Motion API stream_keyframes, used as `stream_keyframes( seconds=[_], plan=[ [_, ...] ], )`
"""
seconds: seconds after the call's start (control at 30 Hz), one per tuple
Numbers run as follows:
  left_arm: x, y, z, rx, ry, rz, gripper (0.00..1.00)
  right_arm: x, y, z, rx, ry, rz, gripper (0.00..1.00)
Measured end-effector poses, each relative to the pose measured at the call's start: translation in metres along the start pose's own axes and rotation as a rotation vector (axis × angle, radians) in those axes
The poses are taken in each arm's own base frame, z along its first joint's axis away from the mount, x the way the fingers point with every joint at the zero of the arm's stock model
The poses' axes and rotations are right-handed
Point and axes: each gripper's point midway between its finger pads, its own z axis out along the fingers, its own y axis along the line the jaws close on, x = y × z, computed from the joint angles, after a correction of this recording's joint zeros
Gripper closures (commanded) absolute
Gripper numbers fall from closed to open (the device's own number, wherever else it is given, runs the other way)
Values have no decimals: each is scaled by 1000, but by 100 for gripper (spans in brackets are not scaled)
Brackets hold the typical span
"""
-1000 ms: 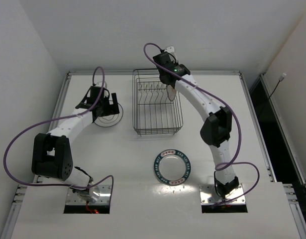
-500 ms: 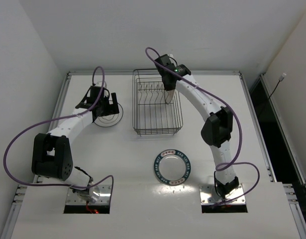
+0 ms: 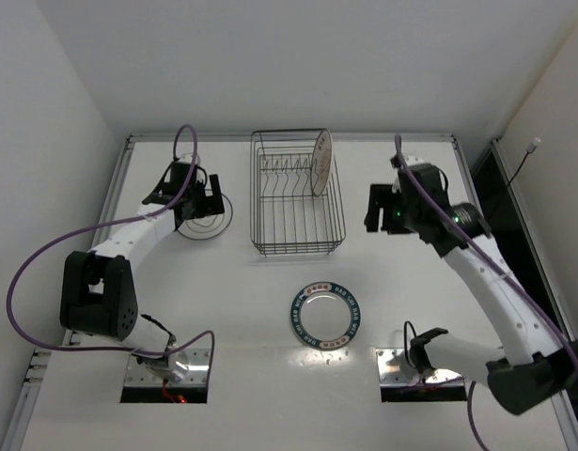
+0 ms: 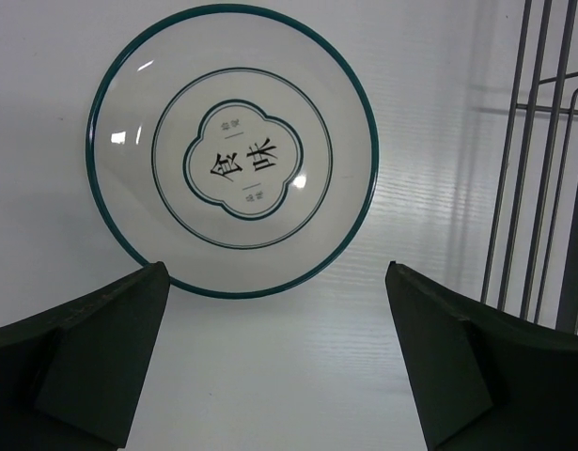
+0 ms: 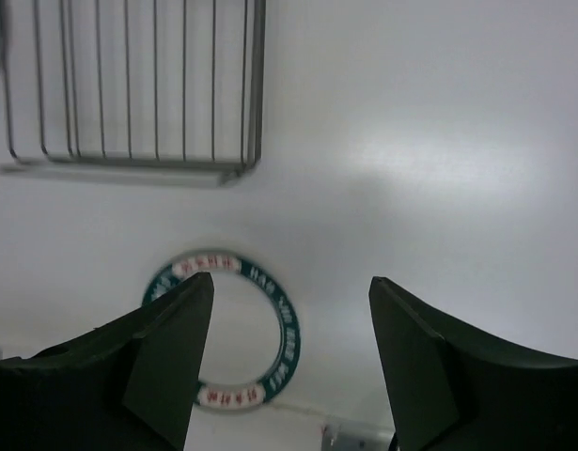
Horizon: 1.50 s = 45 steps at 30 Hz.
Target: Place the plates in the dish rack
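Plate (image 3: 321,162) sits upright in rack (image 3: 253,197); left end effector (image 4: 277,282) wide over ringed plate (image 4: 232,150), right end effector (image 5: 290,282) wide, empty; rim grab likely next.

Top view: left gripper (image 3: 205,201) hides part of the ringed plate (image 3: 213,226); racked plate (image 3: 321,163) stands edge-on, pattern indiscernible. Right wrist view: dish rack (image 5: 129,165) cropped at top; blue-rimmed plate (image 5: 287,338) partly behind right gripper (image 5: 290,280).

White arms (image 3: 138,230), black joints (image 3: 99,299), purple cables (image 3: 10,310)
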Motion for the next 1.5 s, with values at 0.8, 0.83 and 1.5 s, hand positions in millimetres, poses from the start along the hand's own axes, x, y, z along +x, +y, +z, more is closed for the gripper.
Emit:
stream_keyframes(
  seconds=[0.8, 0.83, 1.5],
  plan=[
    [8, -45, 6, 367, 82, -55, 0, 260, 0, 71, -406, 784, 470, 59],
    [9, -45, 7, 370, 88, -55, 0, 264, 2, 70, -413, 804, 481, 59],
    [18, -42, 15, 349, 123, -66, 0, 245, 24, 52, -421, 738, 199, 100]
  ],
)
